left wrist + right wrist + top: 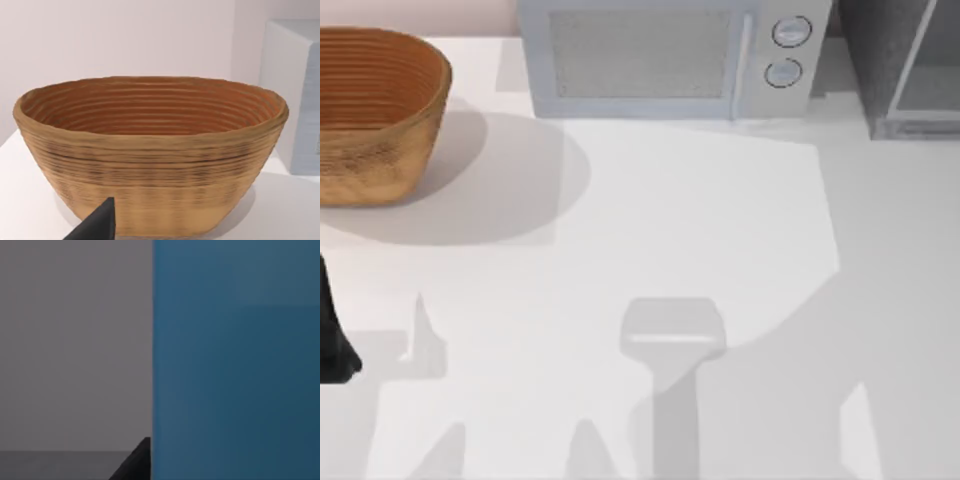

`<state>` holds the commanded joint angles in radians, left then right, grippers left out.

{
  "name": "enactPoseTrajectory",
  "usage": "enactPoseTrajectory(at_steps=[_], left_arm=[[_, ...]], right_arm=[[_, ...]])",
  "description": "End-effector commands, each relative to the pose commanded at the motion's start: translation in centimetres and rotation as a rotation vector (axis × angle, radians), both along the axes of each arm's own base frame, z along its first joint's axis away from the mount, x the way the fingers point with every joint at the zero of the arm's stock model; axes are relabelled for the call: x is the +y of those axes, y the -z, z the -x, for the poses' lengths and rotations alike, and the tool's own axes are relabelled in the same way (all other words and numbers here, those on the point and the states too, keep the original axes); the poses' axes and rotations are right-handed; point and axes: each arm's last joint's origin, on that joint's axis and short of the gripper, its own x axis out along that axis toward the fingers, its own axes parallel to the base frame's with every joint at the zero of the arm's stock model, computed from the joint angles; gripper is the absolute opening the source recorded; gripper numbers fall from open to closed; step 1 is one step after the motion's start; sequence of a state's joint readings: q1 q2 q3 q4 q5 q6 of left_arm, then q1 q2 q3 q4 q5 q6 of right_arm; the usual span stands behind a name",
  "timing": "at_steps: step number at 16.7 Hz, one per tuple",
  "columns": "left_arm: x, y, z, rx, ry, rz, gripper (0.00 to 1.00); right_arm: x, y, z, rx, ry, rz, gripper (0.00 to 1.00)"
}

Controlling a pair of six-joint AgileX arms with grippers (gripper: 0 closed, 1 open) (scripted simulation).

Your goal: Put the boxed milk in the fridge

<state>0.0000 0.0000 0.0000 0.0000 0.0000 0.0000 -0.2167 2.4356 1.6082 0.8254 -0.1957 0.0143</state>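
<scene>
Right up against the right wrist camera stands a flat blue face, which I take for the light-blue middle of the boxed milk (235, 360); it is upright, its edge running straight up and down. Beside it lies a plain grey surface over a darker band, and a dark corner of the right gripper (137, 462) sits just beside the carton's edge. I cannot tell whether that claw is clamped on the milk or apart. In the left wrist view a woven basket (150, 165) stands on the white table, with the left gripper (97, 225) low in front of it; its state I cannot tell either. From above, the left arm (332, 330) waits at the table's left edge near the basket, the microwave (660, 60) stands at the back, and the fridge (865, 50) is at the far right corner, cut off by the frame. The grey beside the carton suggests to me that the milk is at or inside the fridge. From here the danger is a release before the base sits flat, which would topple it, or a withdrawal that drags the carton or catches the door frame.
</scene>
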Motion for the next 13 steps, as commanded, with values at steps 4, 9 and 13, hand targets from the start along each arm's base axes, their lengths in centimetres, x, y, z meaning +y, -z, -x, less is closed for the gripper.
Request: enactPoseTrajectory(at_steps=[4, 9, 13], left_arm=[[0.00, 0.00, 0.00, 0.000, 0.000, 0.000, 1.00], [0.00, 0.00, 0.00, 0.000, 0.000, 0.000, 1.00], [0.00, 0.00, 0.00, 0.000, 0.000, 0.000, 1.00]], right_arm=[[0.00, 0.00, 0.00, 0.000, 0.000, 0.000, 0.53], [0.00, 0.00, 0.00, 0.000, 0.000, 0.000, 0.90], [0.00, 0.00, 0.00, 0.000, 0.000, 0.000, 1.00]])
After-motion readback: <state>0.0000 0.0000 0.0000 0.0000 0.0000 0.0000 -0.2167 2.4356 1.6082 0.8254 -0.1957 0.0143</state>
